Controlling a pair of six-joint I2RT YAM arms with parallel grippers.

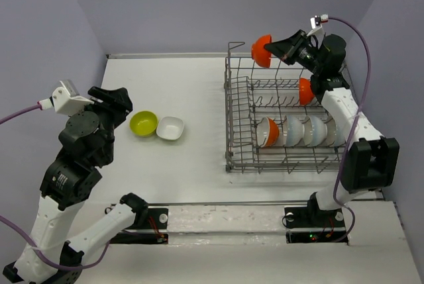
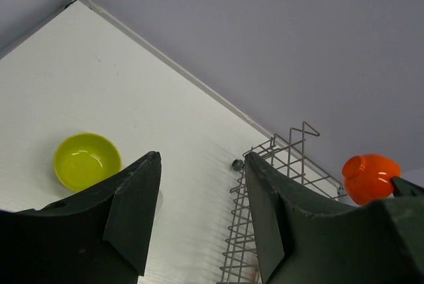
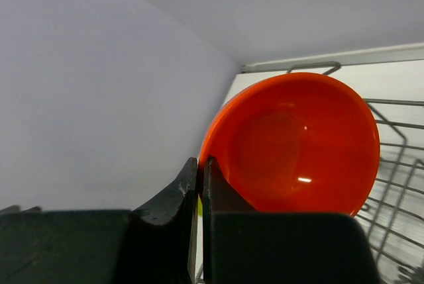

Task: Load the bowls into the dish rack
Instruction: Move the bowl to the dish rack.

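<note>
My right gripper [image 1: 269, 48] [image 3: 200, 165] is shut on the rim of an orange-red bowl [image 1: 261, 50] [image 3: 298, 145] [image 2: 368, 177], held tilted in the air over the far end of the grey wire dish rack [image 1: 228, 118] [image 2: 265, 224]. Inside the rack stand another orange-red bowl [image 1: 305, 91] and a row with an orange-red one [image 1: 268, 132] and pale bowls [image 1: 295, 130]. A yellow-green bowl [image 1: 144, 123] [image 2: 86, 160] and a squarish white bowl [image 1: 170, 128] sit on the table. My left gripper [image 1: 121, 106] [image 2: 202, 158] hangs open and empty just left of them.
The rack's raised corner handle [image 1: 236, 46] [image 2: 301, 128] stands just left of the held bowl. The back wall and the right wall lie close behind the rack. The white table [image 1: 192, 92] stretches between the loose bowls and the rack.
</note>
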